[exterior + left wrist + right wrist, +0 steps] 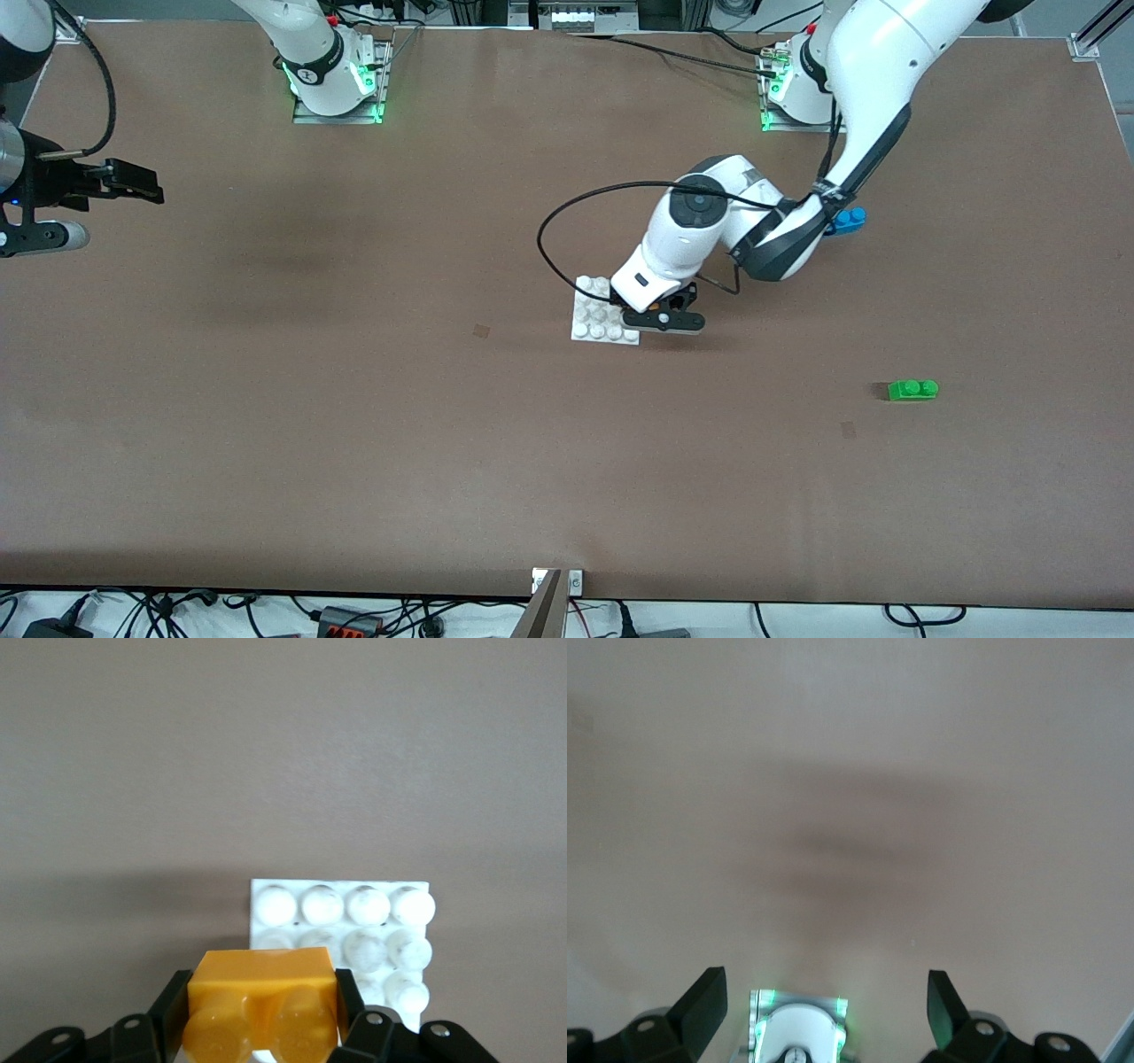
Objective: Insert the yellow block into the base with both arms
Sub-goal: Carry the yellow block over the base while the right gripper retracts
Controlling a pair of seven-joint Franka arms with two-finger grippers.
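Left gripper (663, 312), mid-frame, clamps the small orange-yellow plastic brick (261, 1010) over the white studded square base plate (599, 315), lining up studs; right gripper (133, 182), upper left, waits spread wide.

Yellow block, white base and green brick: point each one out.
yellow block (262, 979): left wrist view, its flat side face, between the gripper fingers.
base (341, 889): left wrist view, its bare edge strip.
green brick (912, 390): front view, its studded top.
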